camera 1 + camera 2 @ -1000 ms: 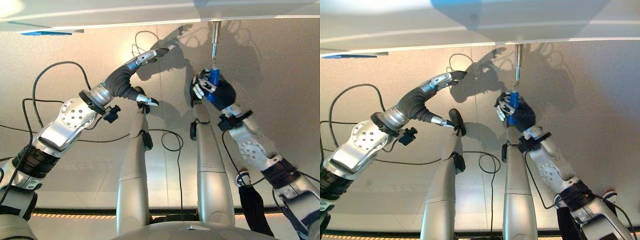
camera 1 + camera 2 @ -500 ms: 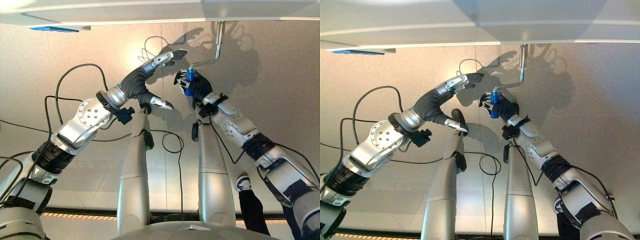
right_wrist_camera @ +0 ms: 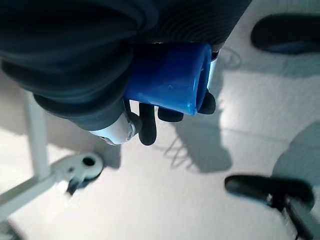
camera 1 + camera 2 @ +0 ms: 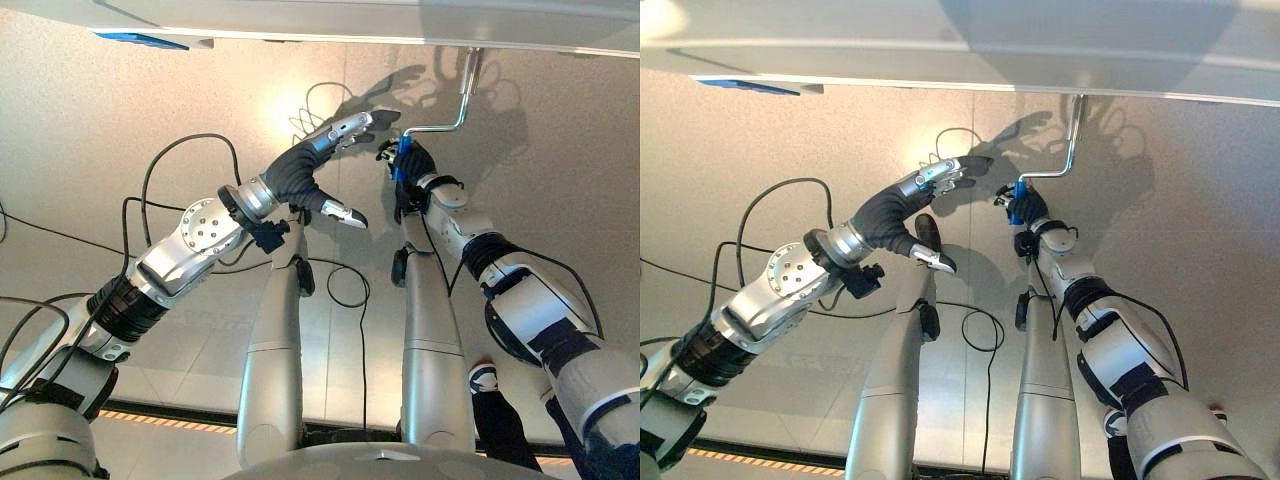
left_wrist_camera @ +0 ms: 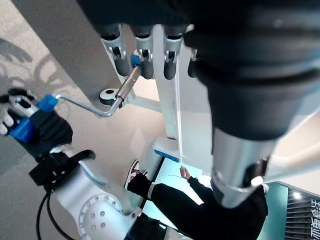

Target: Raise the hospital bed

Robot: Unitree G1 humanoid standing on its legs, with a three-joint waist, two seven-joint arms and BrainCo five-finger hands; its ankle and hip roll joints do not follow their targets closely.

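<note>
Since half a second ago I see the bent silver metal crank (image 4: 448, 122) swung further round, its blue plastic grip (image 4: 402, 158) now lower and well below the pale underside edge of the hospital bed (image 4: 330, 18). My right hand (image 4: 412, 170) has followed it, fingers curled tight round the blue grip; in the right wrist view the grip's open end juts out past the curled fingers (image 3: 148, 122). My left hand (image 4: 330, 150) hovers just beside the grip, fingers straight and relaxed, holding nothing. The crank's shaft rises to the bed's edge.
</note>
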